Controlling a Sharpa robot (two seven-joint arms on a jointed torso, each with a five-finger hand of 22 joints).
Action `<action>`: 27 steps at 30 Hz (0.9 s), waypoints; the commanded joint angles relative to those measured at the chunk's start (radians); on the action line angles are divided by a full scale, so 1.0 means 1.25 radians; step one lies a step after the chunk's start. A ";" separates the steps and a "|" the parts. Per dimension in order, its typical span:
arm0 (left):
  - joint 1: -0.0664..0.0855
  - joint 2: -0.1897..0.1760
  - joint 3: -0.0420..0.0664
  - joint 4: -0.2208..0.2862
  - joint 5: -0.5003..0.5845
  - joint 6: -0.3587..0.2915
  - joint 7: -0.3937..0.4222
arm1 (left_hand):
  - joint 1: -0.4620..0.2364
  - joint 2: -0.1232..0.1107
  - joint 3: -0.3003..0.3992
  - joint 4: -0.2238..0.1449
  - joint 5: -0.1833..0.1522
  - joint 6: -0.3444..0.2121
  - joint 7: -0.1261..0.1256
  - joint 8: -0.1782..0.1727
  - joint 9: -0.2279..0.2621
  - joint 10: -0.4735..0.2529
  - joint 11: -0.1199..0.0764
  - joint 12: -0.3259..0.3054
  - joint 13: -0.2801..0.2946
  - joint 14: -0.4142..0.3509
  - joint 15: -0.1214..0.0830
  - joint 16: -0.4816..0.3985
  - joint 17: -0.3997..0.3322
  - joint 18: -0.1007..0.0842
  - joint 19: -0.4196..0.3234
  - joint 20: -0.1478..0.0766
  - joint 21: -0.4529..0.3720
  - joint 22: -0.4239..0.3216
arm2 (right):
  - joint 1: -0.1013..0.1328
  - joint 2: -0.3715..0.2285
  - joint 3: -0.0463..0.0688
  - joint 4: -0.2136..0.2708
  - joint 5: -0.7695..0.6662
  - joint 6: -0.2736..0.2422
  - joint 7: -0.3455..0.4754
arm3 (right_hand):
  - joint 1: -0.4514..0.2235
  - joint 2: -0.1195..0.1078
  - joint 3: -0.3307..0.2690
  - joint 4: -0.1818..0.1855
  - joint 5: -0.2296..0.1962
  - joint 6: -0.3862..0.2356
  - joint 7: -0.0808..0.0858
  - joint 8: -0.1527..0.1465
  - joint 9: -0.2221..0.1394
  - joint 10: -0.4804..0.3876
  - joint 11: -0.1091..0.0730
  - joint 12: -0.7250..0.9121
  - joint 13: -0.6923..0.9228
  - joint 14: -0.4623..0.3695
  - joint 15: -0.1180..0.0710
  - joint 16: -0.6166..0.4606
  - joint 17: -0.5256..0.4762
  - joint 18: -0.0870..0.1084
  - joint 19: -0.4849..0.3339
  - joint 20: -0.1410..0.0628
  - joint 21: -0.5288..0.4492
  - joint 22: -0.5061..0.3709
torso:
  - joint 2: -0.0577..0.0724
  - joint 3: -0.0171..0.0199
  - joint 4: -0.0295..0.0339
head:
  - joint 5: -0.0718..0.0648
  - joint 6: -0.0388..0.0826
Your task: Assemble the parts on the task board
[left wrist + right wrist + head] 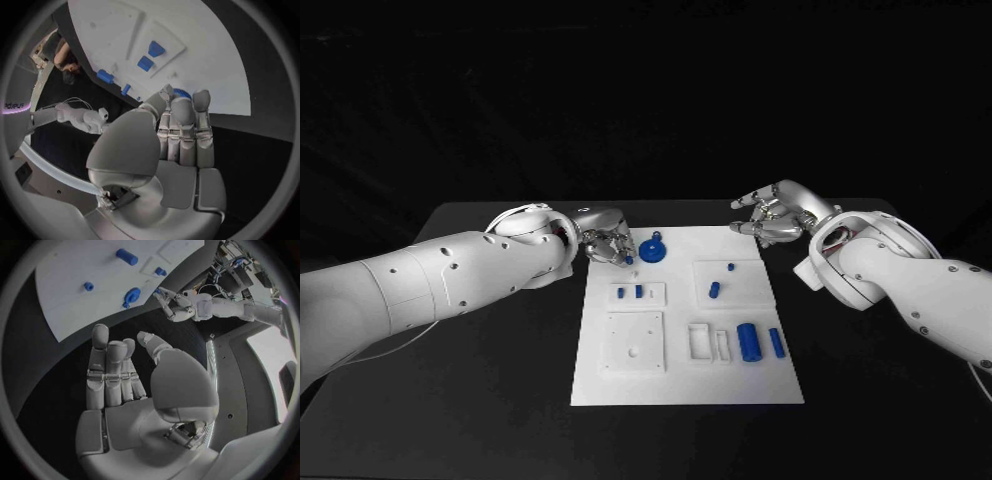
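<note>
Note that the left hand (606,245) hovers at the task board (687,385) far-left corner, fingers pinching a small blue piece, just beside the round blue part (653,249). The right hand (772,215) waits, fingers spread, empty.

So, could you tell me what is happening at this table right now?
A two-armed robot is working on a white task board with small blue parts on it. Its left hand is at the board's far left corner, pinching a small blue piece just above the board. The right hand hovers open beyond the far right corner, holding nothing. A round blue part lies near the left hand, and two blue cylinders lie in the near right area.
</note>
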 commanded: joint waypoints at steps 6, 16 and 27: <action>-0.008 0.004 0.000 -0.004 0.003 0.030 -0.004 | 0.003 0.003 -0.003 0.003 -0.001 0.003 -0.001 0.002 0.001 -0.005 0.000 0.001 -0.001 0.003 -0.001 -0.004 0.001 0.004 0.000 -0.003 -0.006 0.014 | 0.000 0.001 0.000 0.001 -0.001 0.005 0.007 | -0.005 -0.002 0.001 0.001 0.006 0.005 -0.002 -0.003 0.000 0.002 -0.004 -0.001 0.000 0.005 -0.001 0.005 0.001 0.008 0.003 -0.005 -0.001 0.000 | 0.000 0.0009 0.0004 | -0.001 -0.002; -0.021 0.016 0.000 -0.014 0.001 0.030 -0.003 | 0.003 0.003 -0.003 0.005 -0.001 0.003 -0.001 0.002 0.001 -0.005 0.000 0.001 -0.001 0.002 -0.002 -0.004 0.001 0.005 0.000 -0.004 -0.007 0.014 | 0.000 0.003 0.000 -0.001 -0.001 0.005 0.008 | -0.006 -0.001 0.002 0.001 0.006 0.005 -0.002 -0.003 0.000 0.002 -0.004 -0.001 0.001 0.004 -0.001 0.003 0.000 0.008 0.003 -0.005 -0.001 0.000 | 0.000 0.0009 -0.0019 | 0.002 -0.004; -0.029 0.024 0.000 -0.022 -0.014 0.028 -0.009 | 0.004 0.003 -0.004 0.008 0.002 0.001 -0.001 0.002 0.001 -0.007 0.001 0.000 -0.001 0.002 -0.002 -0.005 0.002 0.006 0.000 -0.004 -0.008 0.015 | 0.000 0.002 0.000 -0.002 -0.001 0.007 0.007 | -0.005 -0.002 0.003 0.000 0.005 0.003 -0.002 -0.003 0.000 0.001 -0.004 -0.002 0.001 0.004 -0.001 0.001 -0.001 0.008 0.002 -0.005 -0.001 0.000 | 0.000 0.0006 -0.0007 | -0.002 -0.004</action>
